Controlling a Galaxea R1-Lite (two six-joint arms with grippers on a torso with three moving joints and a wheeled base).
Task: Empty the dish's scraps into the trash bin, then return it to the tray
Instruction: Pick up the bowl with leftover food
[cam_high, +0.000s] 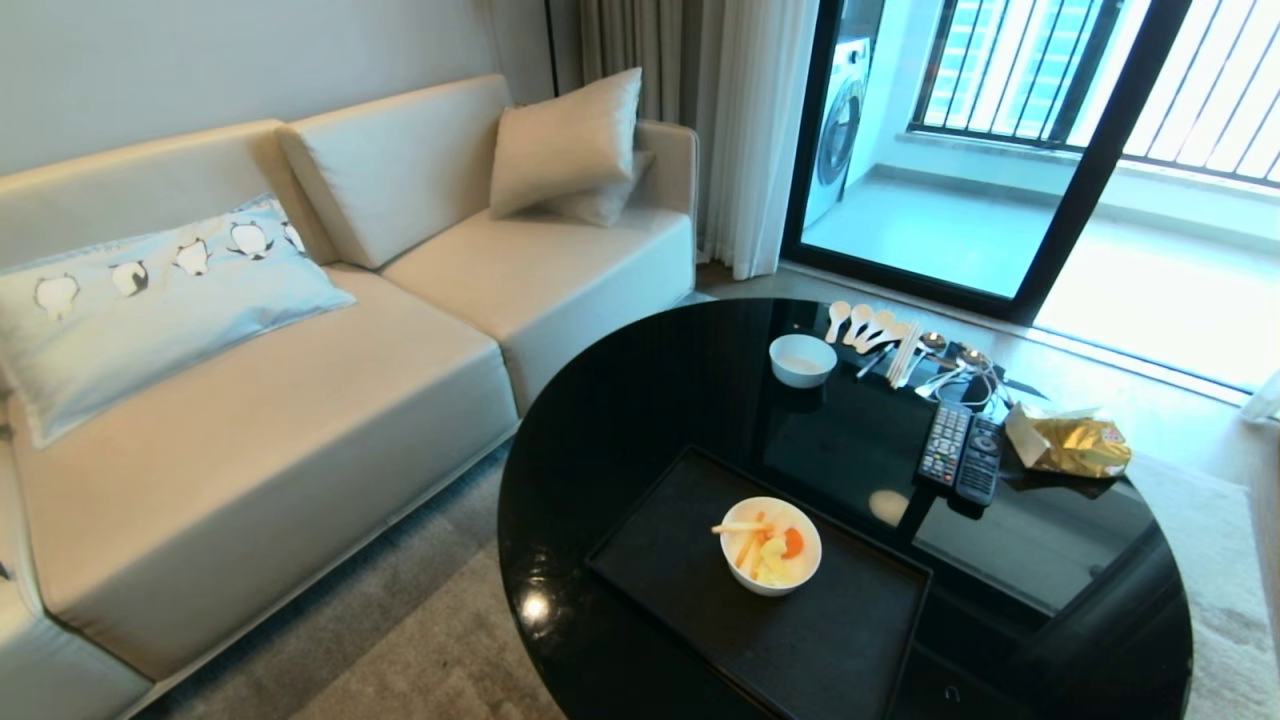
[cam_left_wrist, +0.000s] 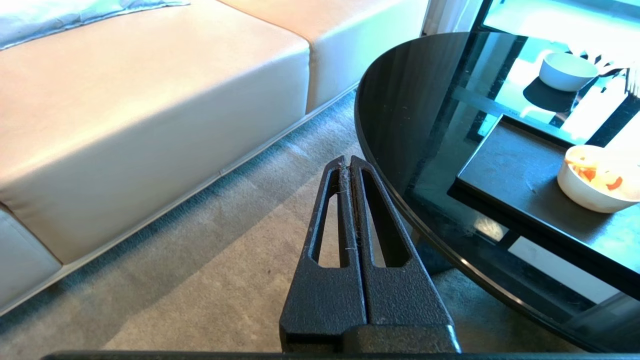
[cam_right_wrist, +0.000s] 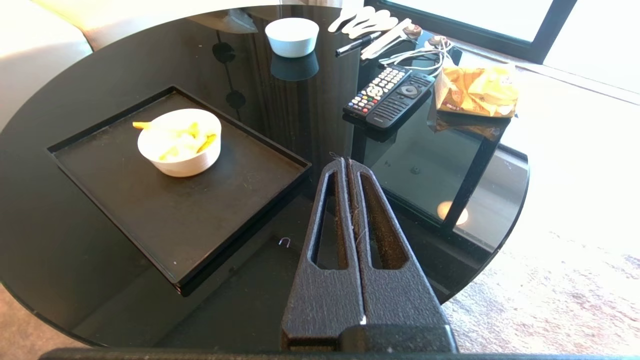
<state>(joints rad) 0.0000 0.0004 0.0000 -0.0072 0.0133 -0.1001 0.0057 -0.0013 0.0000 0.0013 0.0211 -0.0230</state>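
A white dish (cam_high: 770, 546) of orange and yellow scraps (cam_high: 768, 548) sits on a black tray (cam_high: 700, 600) atop a round black glass worktop (cam_high: 620, 420) beside a cream sofa (cam_high: 300, 400). The left gripper (cam_left_wrist: 348, 161) hangs over carpet, the right gripper (cam_right_wrist: 345, 162) over the worktop's near edge, both with fingers pressed together and empty. A smaller bowl (cam_high: 802, 359) and two remotes (cam_high: 962, 457) lie beyond the tray.

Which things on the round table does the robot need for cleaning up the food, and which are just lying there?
For the job:
- the dish, on the tray
- the scraps inside it
- the tray
- the trash bin is not in view

Just lying about:
- smaller white bowl
- white spoons
- two remote controls
- crumpled gold snack bag
- sofa cushions
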